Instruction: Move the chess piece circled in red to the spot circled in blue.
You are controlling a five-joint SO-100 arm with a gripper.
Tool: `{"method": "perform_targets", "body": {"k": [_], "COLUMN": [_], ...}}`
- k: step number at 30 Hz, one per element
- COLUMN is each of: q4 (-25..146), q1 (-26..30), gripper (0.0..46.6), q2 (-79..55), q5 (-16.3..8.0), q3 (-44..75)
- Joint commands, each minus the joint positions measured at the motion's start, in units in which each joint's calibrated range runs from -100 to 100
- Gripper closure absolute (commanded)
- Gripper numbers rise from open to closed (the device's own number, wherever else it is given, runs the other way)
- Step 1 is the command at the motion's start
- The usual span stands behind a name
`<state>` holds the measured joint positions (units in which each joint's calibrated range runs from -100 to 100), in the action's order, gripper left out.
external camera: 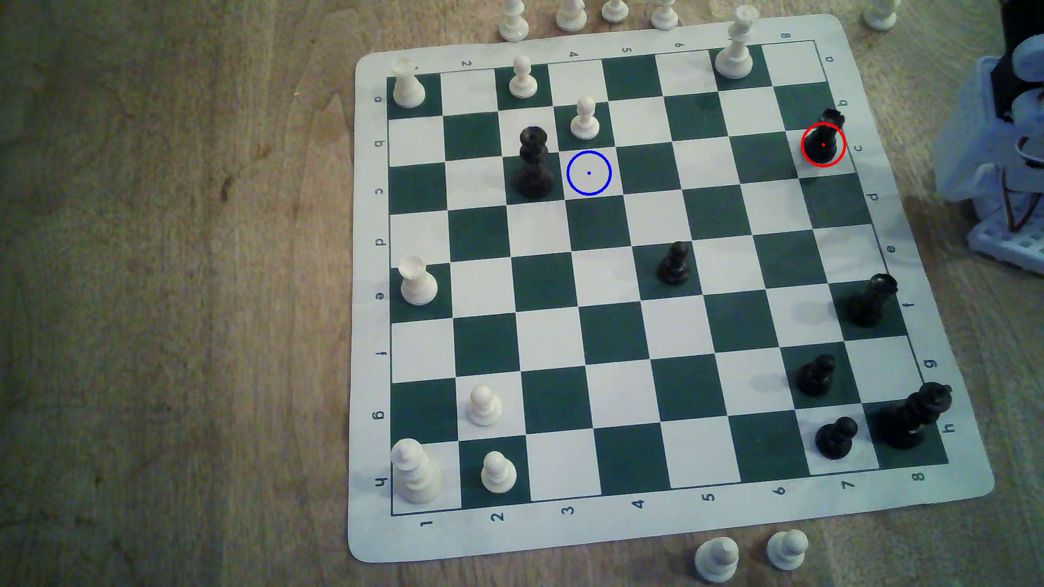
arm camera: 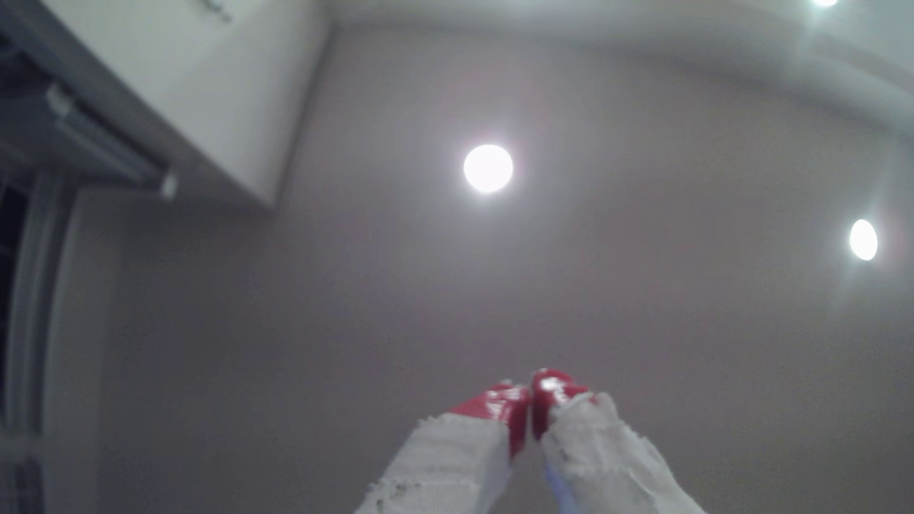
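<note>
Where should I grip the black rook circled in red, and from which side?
Grip the black rook at its narrow waist, below the notched top, coming straight down from above. It stands upright at the board's edge with empty squares around it. The gripper now points at the ceiling, red tips together.

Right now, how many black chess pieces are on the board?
7. The red-circled rook at the exterior view's right edge; a tall piece beside the blue ring; a pawn mid-board; a second rook, two pawns and a king lower right.
</note>
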<state>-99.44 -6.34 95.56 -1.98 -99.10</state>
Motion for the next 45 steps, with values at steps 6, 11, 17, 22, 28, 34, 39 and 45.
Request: {"method": "perform_targets", "body": {"k": [6,11,17,22,28,34,39,45], "q4": [-0.2,-0.2,-0.2,-0.2,0.1,2.5,30.1,74.3], "q1": [-0.3,-0.3,-0.3,-0.3,0.7,3.7,-4.5,-12.8], "gripper": [46.4,46.4,45.5,46.2,44.2,46.4,46.4,46.0], "q2": [0.2,0.2,0.2,0.2,0.2,0.3,0.1,0.1], "q5": [0.2,0.2,0.2,0.2,-1.9,-5.1,1.1,4.5], "q3": [-0.8,-0.8,-0.8,-0.8,-0.8,-0.8,-0.8,3.3]}}
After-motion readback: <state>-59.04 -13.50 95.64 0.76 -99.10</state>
